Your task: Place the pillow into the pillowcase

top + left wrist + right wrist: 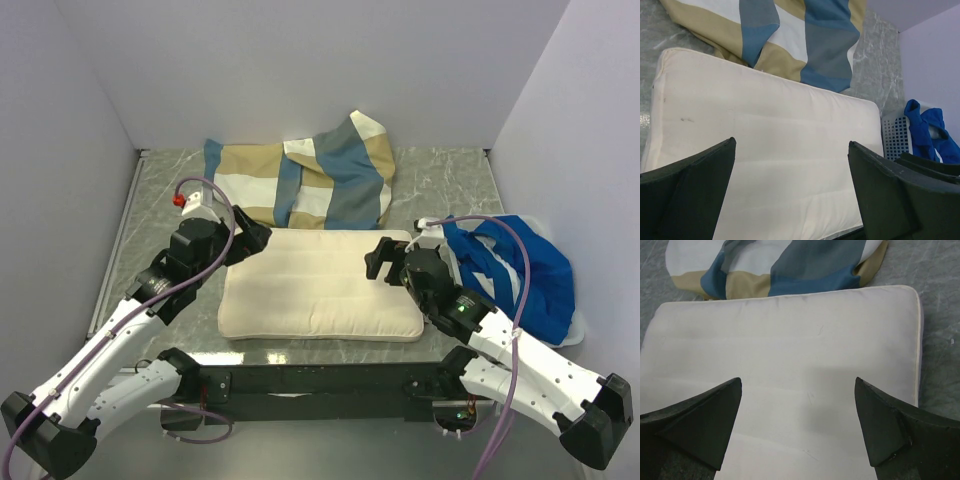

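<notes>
Right, both arms are in over the cream pillow (318, 285), which lies flat at the near middle of the marble-patterned table (450, 180), its far long edge butting up against the pillowcase (305, 180). That patchwork cover sits in a crumpled heap at the back, and I cannot tell which side its opening is on. The left gripper (257, 238) hovers at the pillow's far-left corner, jaws spread wide with nothing in them. The right gripper (375, 258) hangs over the far-right part, equally wide and empty. 2 grippers, 1 toward each end: to my eye that is a setup to pinch the cushion at both ends so it won't sag. Off to the right, the royal-blue cloth (512, 272) drapes over a white perforated basket (896, 136), out of the action.
</notes>
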Available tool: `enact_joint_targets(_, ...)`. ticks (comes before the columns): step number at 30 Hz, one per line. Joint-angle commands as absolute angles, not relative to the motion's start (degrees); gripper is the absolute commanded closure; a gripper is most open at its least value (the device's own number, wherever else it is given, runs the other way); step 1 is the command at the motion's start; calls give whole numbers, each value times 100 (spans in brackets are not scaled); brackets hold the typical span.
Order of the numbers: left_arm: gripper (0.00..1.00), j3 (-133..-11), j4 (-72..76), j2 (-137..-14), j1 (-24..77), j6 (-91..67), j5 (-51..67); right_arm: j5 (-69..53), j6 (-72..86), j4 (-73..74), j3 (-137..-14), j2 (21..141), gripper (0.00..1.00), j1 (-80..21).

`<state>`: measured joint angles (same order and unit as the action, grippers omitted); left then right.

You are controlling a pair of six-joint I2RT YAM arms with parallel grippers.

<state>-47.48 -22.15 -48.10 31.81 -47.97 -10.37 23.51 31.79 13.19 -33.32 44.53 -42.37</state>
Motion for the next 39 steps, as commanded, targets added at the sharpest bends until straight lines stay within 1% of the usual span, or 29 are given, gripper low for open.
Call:
enact_joint_targets(1, 1, -4807, -2214, -4816, 3182, -4983, -1186, 2320, 3085, 1178, -3366, 4456, 0, -4263)
enact_joint_targets(14, 1, -4843, -2557, -4737, 3182, -5361, -1801, 2294, 3050, 1274, -3401, 4482, 0, -4263)
enact_joint_targets(18, 0, -4851, -2269, -4825, 3182, -5458, -1776, 2137, 3050, 1239, -3497, 4614, 0, -4263)
enact_joint_targets(21, 1, -5149, -1943, -5254, 3164, -5475, -1950, 2013, 3059, 1213, -3725, 4886, 0, -4271)
enact_joint_targets(26, 1, -5984, -1960, -6511, 3120, -5361, -2355, 1969, 3024, 1440, -4253, 5579, 0, -4254)
enact_joint_targets(30, 1, -6170, -1951, -7188, 2893, -5703, -2654, 1925, 2971, 1380, -4526, 5958, 0, -4263)
enact_joint_targets(33, 1, -6380, -2153, -7821, 2699, -5941, -2410, 1758, 2875, 1344, -4885, 6310, 0, -4254)
enact_joint_targets(34, 1, -6442, -2475, -8057, 2690, -6037, -2460, 1697, 2831, 1388, -4991, 6406, 0, -4245)
enact_joint_targets(37, 1, -6286, -2865, -8008, 2689, -6309, -2812, 1696, 2663, 1529, -5151, 6592, 0, -4245)
enact_joint_targets(39, 1, -5689, -2813, -7736, 2689, -6354, -2821, 2010, 2602, 1573, -5037, 6609, 0, -4236)
